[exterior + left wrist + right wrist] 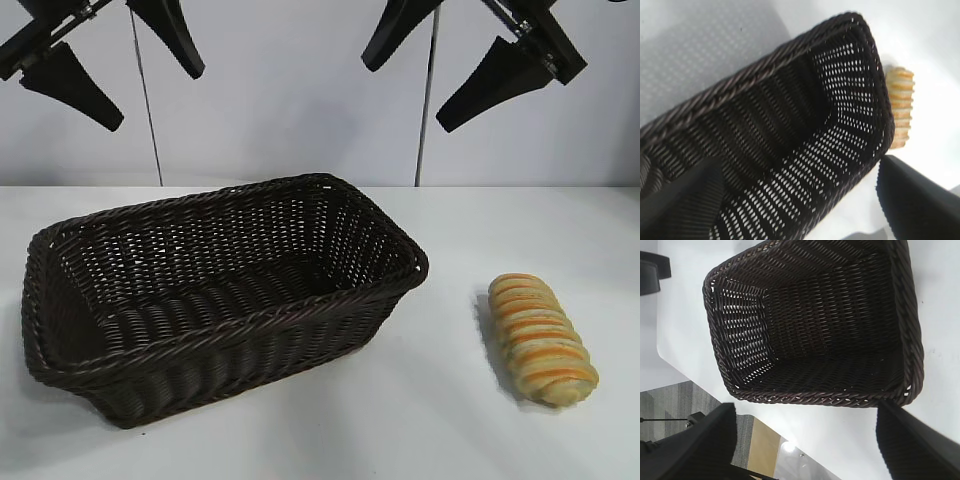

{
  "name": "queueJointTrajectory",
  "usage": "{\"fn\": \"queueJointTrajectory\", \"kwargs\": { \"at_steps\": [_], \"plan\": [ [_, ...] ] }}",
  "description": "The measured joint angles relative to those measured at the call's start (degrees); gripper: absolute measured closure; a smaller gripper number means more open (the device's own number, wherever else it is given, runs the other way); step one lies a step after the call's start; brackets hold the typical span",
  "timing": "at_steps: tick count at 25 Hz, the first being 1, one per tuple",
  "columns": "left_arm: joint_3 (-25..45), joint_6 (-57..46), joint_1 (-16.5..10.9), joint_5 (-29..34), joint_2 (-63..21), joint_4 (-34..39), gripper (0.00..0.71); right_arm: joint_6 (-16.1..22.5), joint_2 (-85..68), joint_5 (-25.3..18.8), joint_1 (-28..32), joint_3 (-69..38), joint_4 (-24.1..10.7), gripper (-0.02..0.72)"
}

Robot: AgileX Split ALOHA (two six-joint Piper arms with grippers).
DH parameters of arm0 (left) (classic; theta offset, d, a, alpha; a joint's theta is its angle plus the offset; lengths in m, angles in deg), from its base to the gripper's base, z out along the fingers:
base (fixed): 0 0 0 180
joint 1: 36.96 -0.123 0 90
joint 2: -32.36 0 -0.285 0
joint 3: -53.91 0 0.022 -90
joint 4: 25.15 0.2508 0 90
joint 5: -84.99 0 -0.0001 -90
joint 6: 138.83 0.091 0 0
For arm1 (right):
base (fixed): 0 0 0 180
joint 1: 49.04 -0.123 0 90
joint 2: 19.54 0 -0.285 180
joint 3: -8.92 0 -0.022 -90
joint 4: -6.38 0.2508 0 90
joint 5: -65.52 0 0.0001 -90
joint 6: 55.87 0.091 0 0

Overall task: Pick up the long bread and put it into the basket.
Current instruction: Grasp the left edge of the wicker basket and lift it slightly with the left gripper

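Long bread (541, 340): lies flat on the white table (420, 420), outside the basket and well apart from its short end wall on the right-arm side. One rounded end points toward the camera in the exterior view. Orange-brown ridges cross its golden-tan top. Nothing touches it.

Long bread, left wrist view (900, 107): only part of it shows, just past the basket's corner rim.

Basket (225, 330): dark brown wicker, rectangular, sloping sides, braided rim. It stands upright on the table and sits slightly askew, its long axis running from the left-arm side toward the bread. Its woven floor is bare.

Basket, wrist views: its interior fills most of the left wrist view (790, 145) and of the right wrist view (815, 325).

Left gripper (115, 60): raised high above the basket's left-arm end, fingers spread wide apart, gripping nothing.

Right gripper (445, 70): raised high above the stretch of table between basket and bread, fingers likewise spread wide, gripping nothing.

Table: white, plain, carrying the basket and the bread.
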Motion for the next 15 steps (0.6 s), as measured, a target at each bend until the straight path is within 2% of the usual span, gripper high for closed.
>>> {"fn": "queueJointTrajectory", "kwargs": {
  "at_steps": [4, 9, 15],
  "plan": [
    [-1.7, -2.6, -1.6, 2.3, -0.3, 2.4, 0.107, 0.0, 0.0, 0.0, 0.0, 0.0, 0.0, 0.168],
    [-1.0, -10.4, -1.5, 2.4, -4.7, 16.3, 0.107, -0.1, 0.0, 0.0, 0.0, 0.0, -0.3, 0.168],
    [9.6, -15.5, -1.0, 2.8, -9.7, 23.1, 0.107, -0.1, 0.0, 0.0, 0.0, 0.0, -0.3, 0.168]
  ]
}}
